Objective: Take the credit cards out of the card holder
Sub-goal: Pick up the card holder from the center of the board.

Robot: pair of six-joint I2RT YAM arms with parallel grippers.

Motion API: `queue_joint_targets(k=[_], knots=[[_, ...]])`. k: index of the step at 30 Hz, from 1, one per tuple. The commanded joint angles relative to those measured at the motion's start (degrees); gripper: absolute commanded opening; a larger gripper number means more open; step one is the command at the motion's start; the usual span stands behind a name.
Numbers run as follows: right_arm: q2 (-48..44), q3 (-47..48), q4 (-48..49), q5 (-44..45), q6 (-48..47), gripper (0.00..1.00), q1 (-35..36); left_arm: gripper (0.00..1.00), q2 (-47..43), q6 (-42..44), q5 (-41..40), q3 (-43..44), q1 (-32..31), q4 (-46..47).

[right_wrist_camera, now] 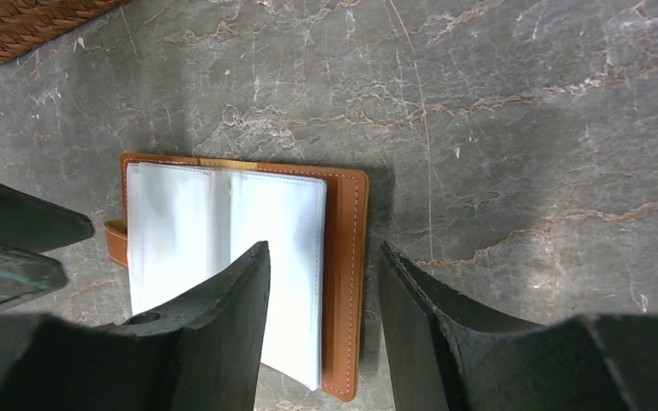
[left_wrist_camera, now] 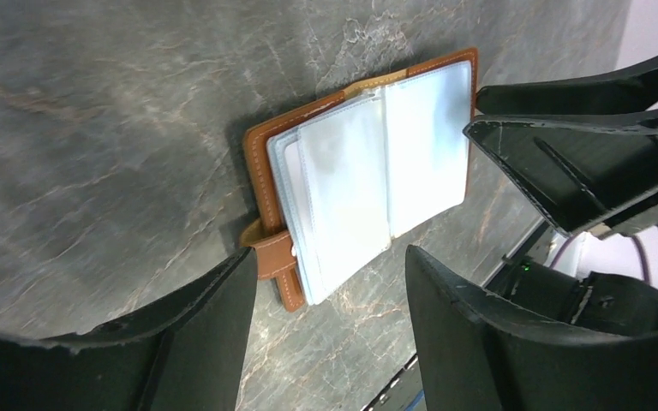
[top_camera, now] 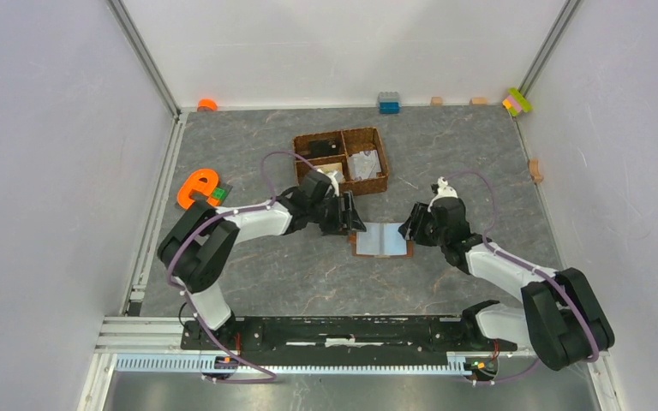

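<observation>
The card holder [top_camera: 381, 240] lies open on the worktop [top_camera: 308, 274] between my left jaws and right jaws; both stand apart, holding nothing; no credit cards out yet, I judge.

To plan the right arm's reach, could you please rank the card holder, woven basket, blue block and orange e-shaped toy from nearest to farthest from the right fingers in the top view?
1. card holder, beside the right fingers.
2. woven basket, beyond, leftward.
3. blue block, at the far wall.
4. orange e-shaped toy, far left.
</observation>
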Motion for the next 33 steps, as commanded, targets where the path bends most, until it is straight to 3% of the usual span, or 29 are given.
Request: queue_joint_targets(k=[1,18,20,24,29,33], knots=[[-1.79,-1.41,1.93,1.62,-0.31,0.54,0.05,0.69,4.18,4.87,-1.47,5.92,-2.85,-6.71],[-0.88,-1.27,2.0,0.86,-0.68,0.5,0.15,0.67,3.57,8.38,-11.61,8.03,-2.94,-15.51],[-0.43,-1.23,2.15,0.57,-0.62,0.5,0.09,0.62,5.47,8.29,-8.7,8.89,-2.94,-15.12],[-0.08,-1.3,2.59,0.05,-0.62,0.49,0.14,0.42,8.87,7.85,-3.5,10.22,-2.94,-14.21],[1.01,-2.36,5.3,-2.05,-0.2,0.48,0.4,0.31,8.21,6.1,-1.22,8.11,-2.85,-9.31],[2.68,-1.85,5.71,-2.98,-0.42,0.48,0.92,0.13,7.31,4.74,2.4,6.36,-2.35,-3.88]])
